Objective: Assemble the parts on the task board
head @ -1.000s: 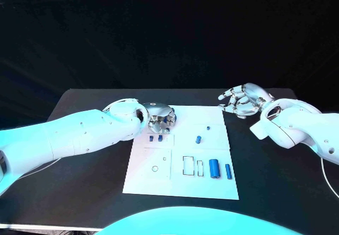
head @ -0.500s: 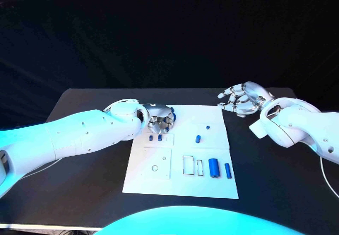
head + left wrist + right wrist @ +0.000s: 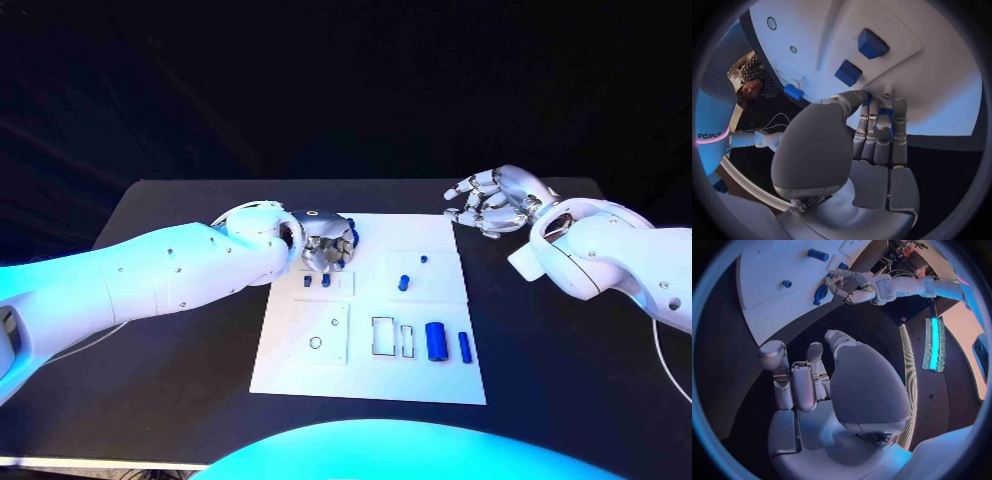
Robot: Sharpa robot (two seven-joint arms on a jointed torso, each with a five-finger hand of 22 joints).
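The left hand (image 3: 329, 243) hangs over the far left corner of the white task board (image 3: 433, 380), which lies flat on the black table (image 3: 188, 400). Its fingers (image 3: 879, 127) are curled in close together, and a bit of blue shows between the fingertips, so it seems to pinch a small blue part (image 3: 884, 111), though it is hard to be sure. Just in front of this hand, a little nearer the robot, two small blue parts (image 3: 316, 281) stand side by side on the board. Further toward the other hand there is a small blue peg (image 3: 405, 283) and a tiny blue dot (image 3: 424, 260). Near the close edge of the board lie a fat blue cylinder (image 3: 437, 343) and a thin blue cylinder (image 3: 464, 347), right beside each other. The right hand (image 3: 493, 203) is off the board, above the table by the far right corner. Its fingers (image 3: 792, 380) are spread a little and it holds nothing.
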